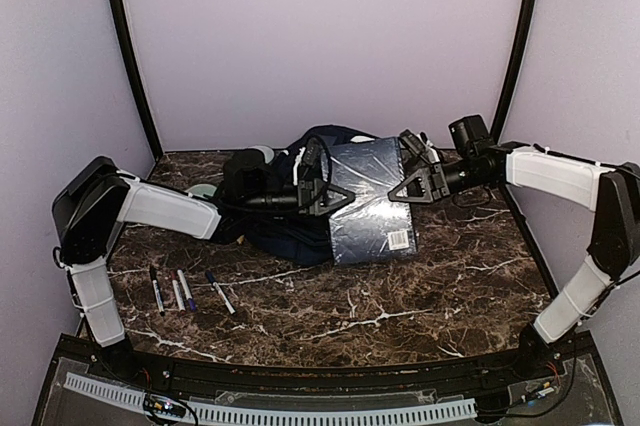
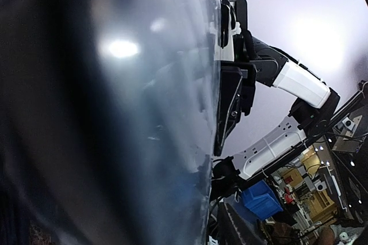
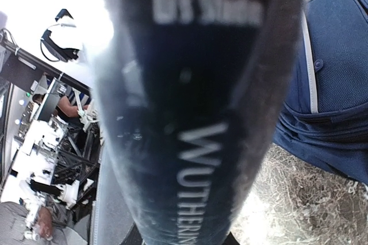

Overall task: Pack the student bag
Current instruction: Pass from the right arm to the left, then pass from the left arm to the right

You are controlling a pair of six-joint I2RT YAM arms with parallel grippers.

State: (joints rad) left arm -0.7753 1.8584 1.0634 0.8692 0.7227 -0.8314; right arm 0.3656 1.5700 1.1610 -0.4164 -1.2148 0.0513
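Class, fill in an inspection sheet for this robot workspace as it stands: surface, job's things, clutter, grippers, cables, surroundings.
Surface: dark brown marble-patterned table, white veins.
Job's things: large navy-blue fabric backpack slumped at back centre; dark blue hardcover book raised over it.
Clutter: several pens loose at front left.
Grippers: right gripper shut on the book's spine; left gripper at the opposite edge, grip unclear.
Cables: thin wires at the arm bases.
Surroundings: plain lavender walls, black corner poles.

White-shelled, black-jointed left arm [image 1: 170, 208] and right arm [image 1: 555, 176]; black triangular left pincer [image 1: 322, 168], right pincer [image 1: 408, 158].
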